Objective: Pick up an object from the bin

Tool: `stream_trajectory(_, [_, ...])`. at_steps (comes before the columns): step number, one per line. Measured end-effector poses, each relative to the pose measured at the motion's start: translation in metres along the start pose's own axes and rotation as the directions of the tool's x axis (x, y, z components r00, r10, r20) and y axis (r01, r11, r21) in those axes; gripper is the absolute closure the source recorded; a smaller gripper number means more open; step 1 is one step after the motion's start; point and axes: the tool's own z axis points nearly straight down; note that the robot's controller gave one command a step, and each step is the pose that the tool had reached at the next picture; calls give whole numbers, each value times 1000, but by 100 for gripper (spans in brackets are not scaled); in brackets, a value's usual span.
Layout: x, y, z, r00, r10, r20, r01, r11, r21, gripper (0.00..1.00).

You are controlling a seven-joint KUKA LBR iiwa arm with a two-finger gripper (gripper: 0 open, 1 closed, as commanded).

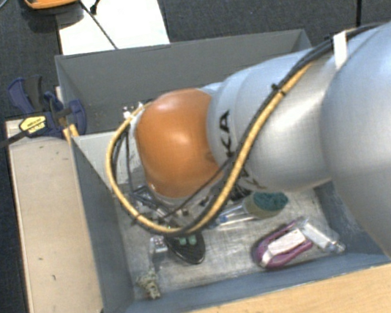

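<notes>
**Arm** (301, 119): silver, reaching in from the right and lying across the right half and middle of the bin.

**Orange cover** (175, 144): domed, sitting on the wrist and hanging over the middle-left of the bin floor. A yellow-and-black cable (122, 194) is looping round its left and lower side.

**Jaws**: lying beneath the orange cover; whether they are open or closed cannot be told, and nothing is showing between them.

**Bin** (109, 241): grey metal with sloping walls, holding a few loose things along its near side.

**Dark oval object** (189, 250): lying on the floor just below the wrist and touching the shadowed wrist parts in this view. It is the nearest thing to the wrist.

**Small grey metal piece** (157, 247): lying just to the left of the dark oval object.

**Small brownish piece** (150, 287): sitting alone in the near-left corner.

**Teal round object** (268, 201): peeping out from under the arm, right of centre.

**Purple packet** (281, 247): lying near the front wall, right of the dark oval object and well apart from it.

**Clear slender item** (322, 236): lying against the packet's right end.
</notes>
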Motion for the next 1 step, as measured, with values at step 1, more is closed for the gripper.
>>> stream_trajectory(1, [-25, -71, 67, 1000, -1, 3, 1, 1000, 4, 0])
